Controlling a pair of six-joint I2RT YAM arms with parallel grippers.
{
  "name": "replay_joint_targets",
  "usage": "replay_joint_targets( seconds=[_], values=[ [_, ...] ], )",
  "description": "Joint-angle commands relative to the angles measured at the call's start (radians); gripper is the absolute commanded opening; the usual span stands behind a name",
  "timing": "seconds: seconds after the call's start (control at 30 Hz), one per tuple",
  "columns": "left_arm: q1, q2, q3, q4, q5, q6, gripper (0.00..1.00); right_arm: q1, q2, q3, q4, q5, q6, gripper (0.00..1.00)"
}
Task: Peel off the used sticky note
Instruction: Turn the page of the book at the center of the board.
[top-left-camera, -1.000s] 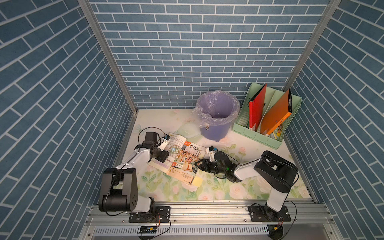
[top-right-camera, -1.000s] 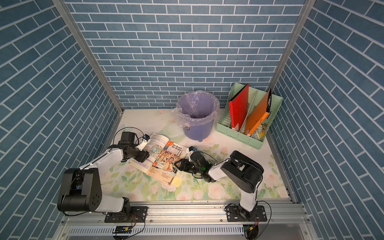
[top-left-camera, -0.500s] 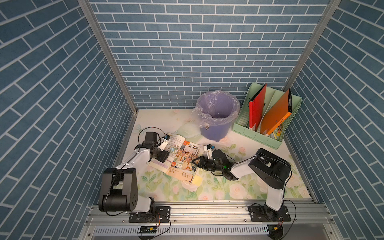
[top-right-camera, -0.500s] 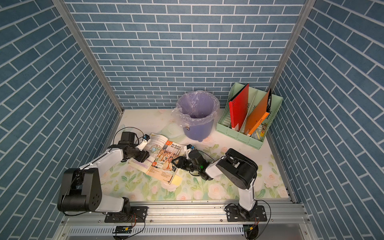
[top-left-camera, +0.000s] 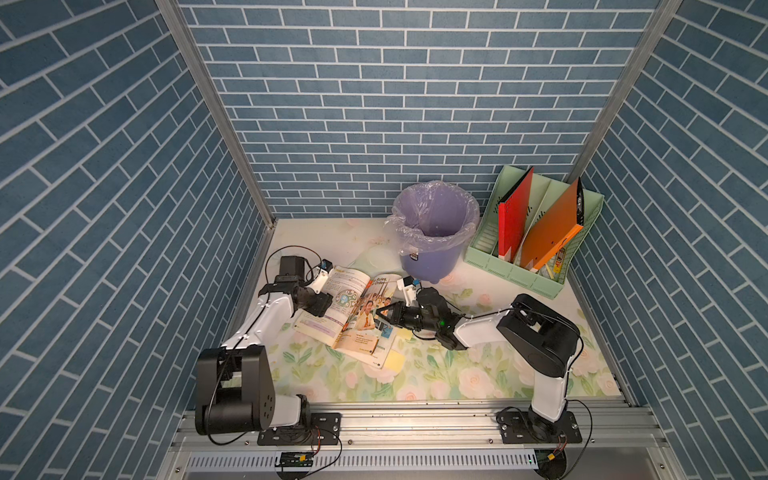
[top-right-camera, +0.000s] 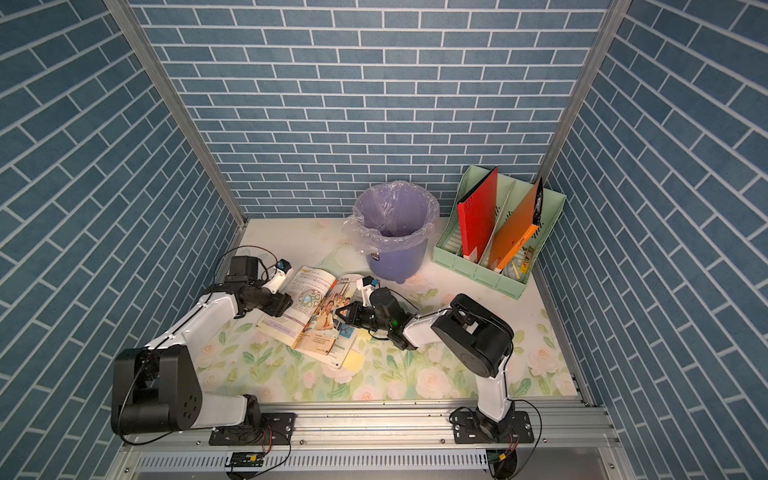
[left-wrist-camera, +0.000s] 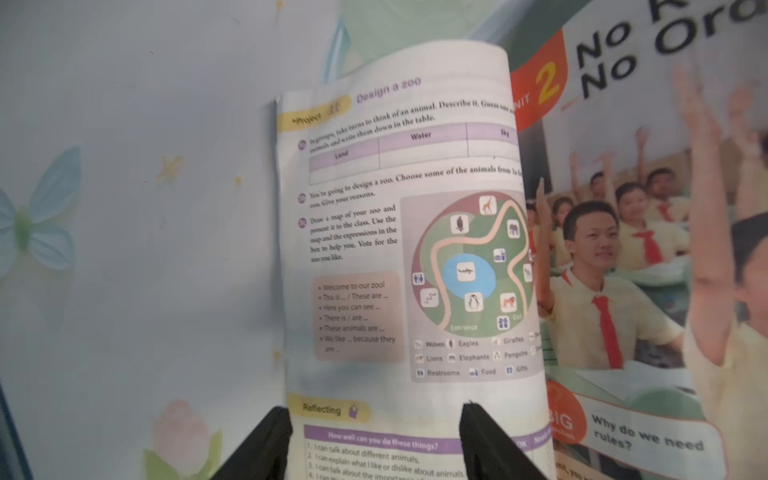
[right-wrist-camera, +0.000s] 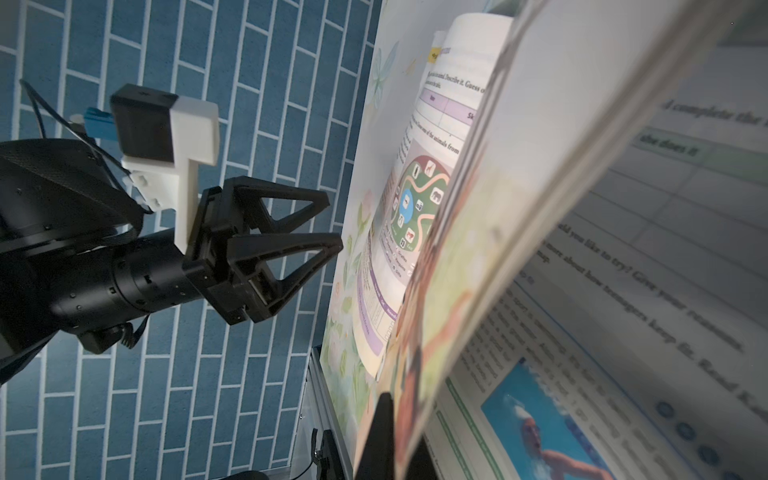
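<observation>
An open book (top-left-camera: 353, 316) (top-right-camera: 313, 316) lies on the floral table between the arms. A yellow sticky note (top-left-camera: 395, 360) (top-right-camera: 353, 360) pokes out past its near right corner. A paler second note (top-left-camera: 405, 333) shows at the right edge under the right arm. My right gripper (top-left-camera: 379, 312) (top-right-camera: 338, 313) (right-wrist-camera: 399, 415) is shut on the edge of a right-hand page (right-wrist-camera: 478, 249), which is lifted off the page below. My left gripper (top-left-camera: 328, 305) (left-wrist-camera: 376, 409) (right-wrist-camera: 334, 221) is open, its fingers astride the lower part of the left page (left-wrist-camera: 415, 249).
A purple bin with a plastic liner (top-left-camera: 432, 232) stands behind the book. A green file rack (top-left-camera: 590, 216) with a red and an orange folder is at the back right. Blue brick walls close in the left, back and right sides.
My right gripper has moved left over the book's right page and closed on the page edge. The left arm has risen a little.
</observation>
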Motion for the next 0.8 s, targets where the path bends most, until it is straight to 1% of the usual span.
replay_joint_targets(
  seconds=[0.0, 0.1, 0.17, 0.3, 0.47, 0.5, 0.57, 0.6, 0.67, 0.77],
  values=[
    [0.063, -0.034, 0.075, -0.073, 0.051, 0.023, 0.70, 0.009, 0.017, 0.088, -0.061, -0.025, -0.077, 0.00],
    [0.134, -0.046, 0.132, -0.109, 0.093, 0.035, 0.71, 0.020, 0.055, 0.177, -0.106, -0.034, -0.089, 0.00],
    [0.180, -0.049, 0.173, -0.138, 0.127, 0.042, 0.72, 0.025, 0.105, 0.251, -0.133, -0.044, -0.091, 0.00],
    [0.245, -0.056, 0.218, -0.177, 0.164, 0.056, 0.73, 0.039, 0.224, 0.441, -0.219, -0.060, -0.103, 0.08],
    [0.269, -0.075, 0.196, -0.197, 0.168, 0.082, 0.73, 0.045, 0.378, 0.680, -0.366, -0.052, -0.139, 0.37],
    [0.272, -0.079, 0.191, -0.199, 0.169, 0.085, 0.73, 0.044, 0.400, 0.717, -0.392, -0.046, -0.148, 0.46],
    [0.275, -0.083, 0.188, -0.201, 0.173, 0.088, 0.73, 0.044, 0.437, 0.784, -0.440, -0.039, -0.167, 0.60],
    [0.274, -0.085, 0.189, -0.205, 0.177, 0.088, 0.73, 0.045, 0.453, 0.822, -0.466, -0.043, -0.181, 0.64],
    [0.273, -0.085, 0.189, -0.212, 0.189, 0.087, 0.73, 0.045, 0.461, 0.894, -0.523, -0.051, -0.214, 0.66],
    [0.274, -0.082, 0.187, -0.213, 0.198, 0.086, 0.73, 0.041, 0.418, 0.906, -0.555, -0.044, -0.258, 0.71]
  ],
)
